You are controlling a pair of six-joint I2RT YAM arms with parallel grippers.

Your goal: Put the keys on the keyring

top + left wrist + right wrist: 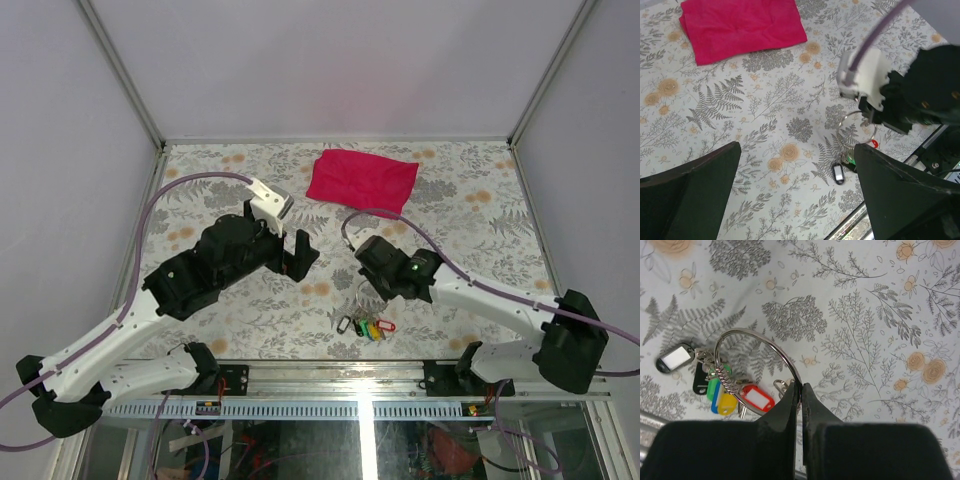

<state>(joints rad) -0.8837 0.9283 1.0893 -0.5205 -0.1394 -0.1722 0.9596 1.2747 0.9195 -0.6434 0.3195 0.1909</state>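
Note:
My right gripper (801, 388) is shut on the thin silver keyring (765, 338), pinching its wire at the near right side. The keys cluster at the ring's lower left arc, with a black tag (674, 358), green tag (715, 385), yellow tag (726, 403) and red tag (757, 397); they seem to hang on the ring. In the top view the keys (367, 327) lie near the front edge, just below the right gripper (363, 290). My left gripper (796, 150) is open and empty, above the table left of the keyring (838, 135); it also shows in the top view (297, 258).
A folded red cloth (362, 180) lies at the back of the floral table (470, 215); it also shows in the left wrist view (740, 27). The table's front rail (360, 378) runs just below the keys. Grey walls close in the left, right and back.

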